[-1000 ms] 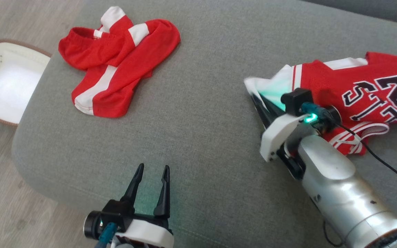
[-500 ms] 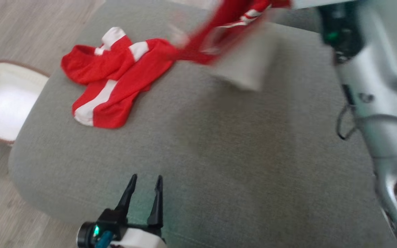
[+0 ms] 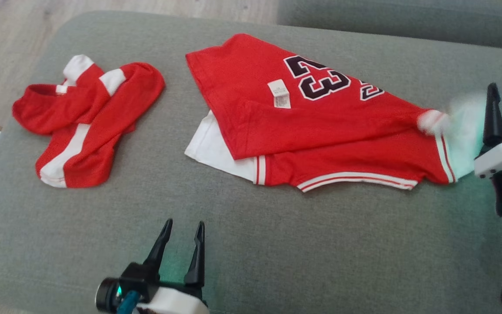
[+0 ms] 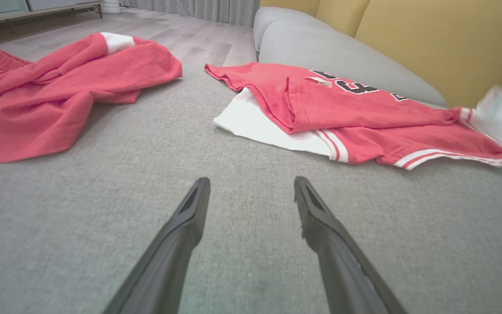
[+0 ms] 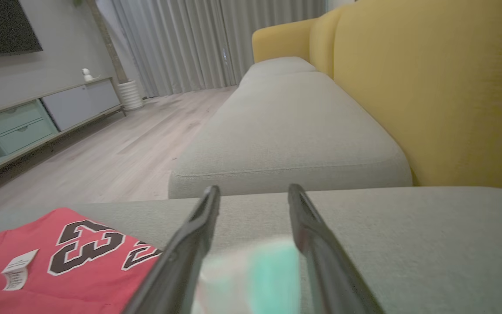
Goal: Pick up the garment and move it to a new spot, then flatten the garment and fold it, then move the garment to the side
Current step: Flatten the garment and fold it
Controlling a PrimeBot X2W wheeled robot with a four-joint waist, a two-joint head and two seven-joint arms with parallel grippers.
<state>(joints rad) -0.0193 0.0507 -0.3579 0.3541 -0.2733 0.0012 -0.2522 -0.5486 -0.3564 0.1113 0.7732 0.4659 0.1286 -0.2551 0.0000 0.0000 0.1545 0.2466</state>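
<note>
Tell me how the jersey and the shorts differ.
The jersey bears black numerals and a white tag; the shorts carry only white stripes. The jersey lies spread wide, one layer folded over; the shorts lie bunched and twisted. Both are red with white, on the grey cushion.

We're looking along a grey sofa seat [image 5: 286,131] with yellow back cushions [image 5: 429,87]. Beyond it, a pale wooden floor [image 5: 116,157] runs to grey curtains [image 5: 181,43], a low cabinet [image 5: 37,122] with pale drawers, and a dark screen [image 5: 2,26] on the wall.
</note>
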